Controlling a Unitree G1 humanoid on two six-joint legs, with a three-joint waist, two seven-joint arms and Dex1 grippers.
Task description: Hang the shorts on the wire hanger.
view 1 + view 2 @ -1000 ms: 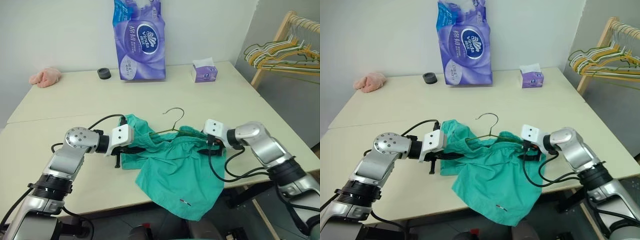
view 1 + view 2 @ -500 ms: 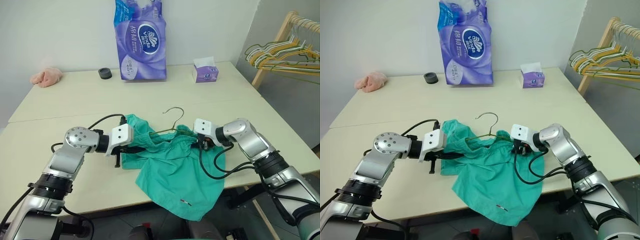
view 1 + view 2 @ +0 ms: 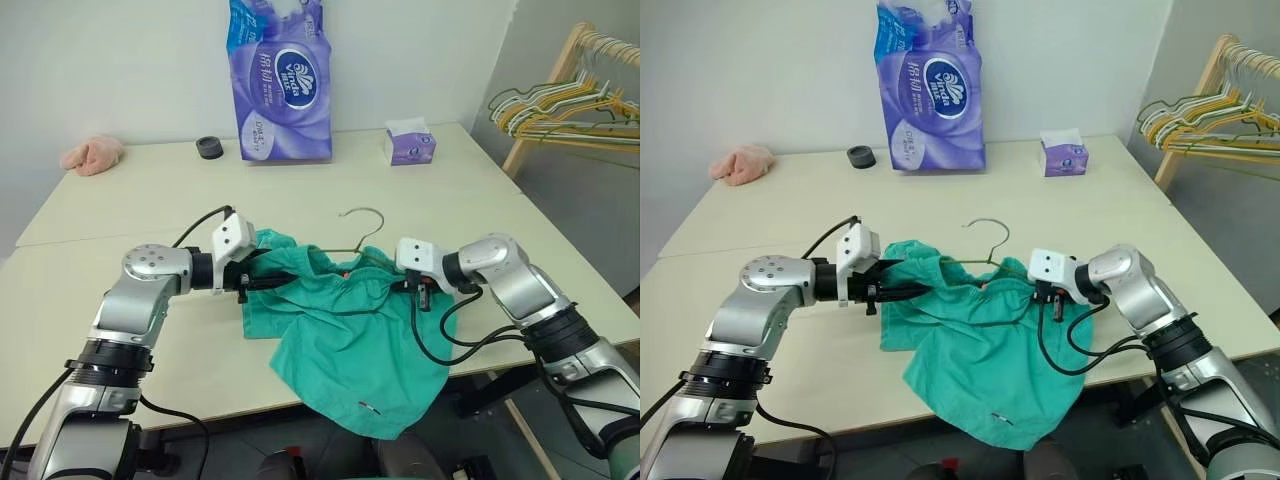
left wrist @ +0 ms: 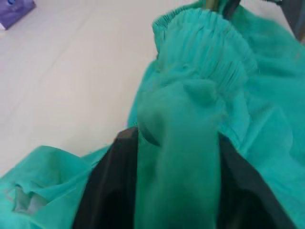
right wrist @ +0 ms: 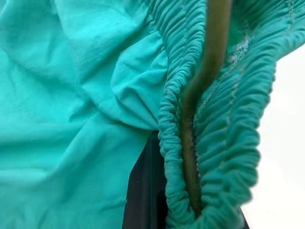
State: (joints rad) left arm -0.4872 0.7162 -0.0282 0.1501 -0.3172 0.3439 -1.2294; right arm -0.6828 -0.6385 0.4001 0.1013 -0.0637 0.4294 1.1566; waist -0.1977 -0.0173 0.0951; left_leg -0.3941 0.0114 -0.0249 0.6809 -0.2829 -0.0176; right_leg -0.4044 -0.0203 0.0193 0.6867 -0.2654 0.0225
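The right tool [image 3: 418,291] has just snapped shut, clamped on the gathered waistband of the shorts [image 3: 345,340] with the wire hanger [image 5: 202,90] running through the same pinch. That end looks secured. The left tool [image 3: 262,283] has risen and turned; its fingers stand apart with waistband cloth bunched between them. The hanger's hook has shifted toward the right side. The shorts lie at the surface [image 3: 150,200]'s near edge, legs drooping over it.

shorts [image 3: 350,340]: soft matt cloth; hanger [image 3: 365,225]: thin wire; table [image 3: 150,190]: smooth matt
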